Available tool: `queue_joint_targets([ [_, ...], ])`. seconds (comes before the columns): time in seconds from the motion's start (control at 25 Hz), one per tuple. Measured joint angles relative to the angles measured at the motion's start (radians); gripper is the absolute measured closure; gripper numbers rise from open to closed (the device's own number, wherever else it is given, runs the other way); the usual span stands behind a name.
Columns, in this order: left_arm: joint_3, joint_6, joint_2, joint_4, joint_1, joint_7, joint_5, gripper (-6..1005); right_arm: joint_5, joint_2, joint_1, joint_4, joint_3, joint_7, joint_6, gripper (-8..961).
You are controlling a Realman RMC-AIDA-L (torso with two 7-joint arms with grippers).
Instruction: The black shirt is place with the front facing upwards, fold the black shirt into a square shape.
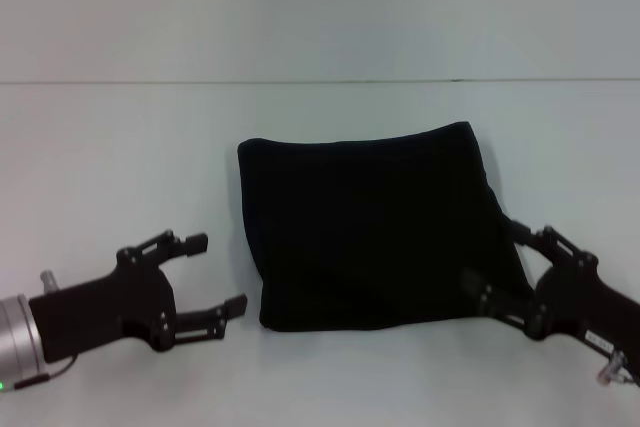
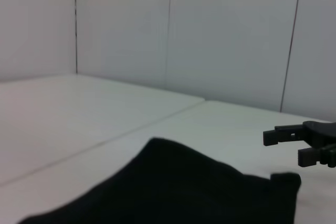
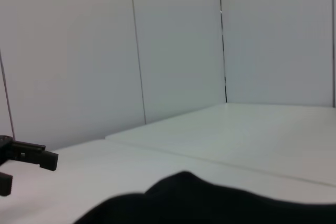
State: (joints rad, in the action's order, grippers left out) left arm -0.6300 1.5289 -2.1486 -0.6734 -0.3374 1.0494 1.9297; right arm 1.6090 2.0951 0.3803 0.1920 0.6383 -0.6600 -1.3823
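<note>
The black shirt (image 1: 370, 227) lies folded into a rough square in the middle of the white table (image 1: 120, 167), plain black side up, no lettering showing. My left gripper (image 1: 220, 272) stands open just off the shirt's near left corner, not touching it. My right gripper (image 1: 495, 265) is open at the shirt's near right edge, its fingers (image 1: 512, 231) spread over the cloth's border. The left wrist view shows the shirt (image 2: 173, 187) low in front with the right gripper (image 2: 296, 148) beyond it. The right wrist view shows the shirt (image 3: 210, 203) and the left gripper (image 3: 23, 158) far off.
A pale panelled wall (image 1: 320, 7) rises behind the table's far edge. Bare white tabletop surrounds the shirt on the far side, left and right.
</note>
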Motion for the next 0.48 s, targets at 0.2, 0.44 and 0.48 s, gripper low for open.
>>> queue_joint_targets([
  [0.2,-0.001,-0.015,0.001,0.049,0.004,-0.003,0.036,51,0.002,-0.001,-0.038,-0.021,0.037,0.025,0.011,8],
  [0.44,0.001,-0.031,0.011,0.079,0.003,0.000,0.062,51,0.003,-0.002,-0.059,-0.023,0.044,0.031,0.014,8],
  [0.48,0.001,-0.034,0.011,0.080,0.002,0.000,0.067,51,0.003,-0.002,-0.059,-0.023,0.044,0.033,0.015,8],
])
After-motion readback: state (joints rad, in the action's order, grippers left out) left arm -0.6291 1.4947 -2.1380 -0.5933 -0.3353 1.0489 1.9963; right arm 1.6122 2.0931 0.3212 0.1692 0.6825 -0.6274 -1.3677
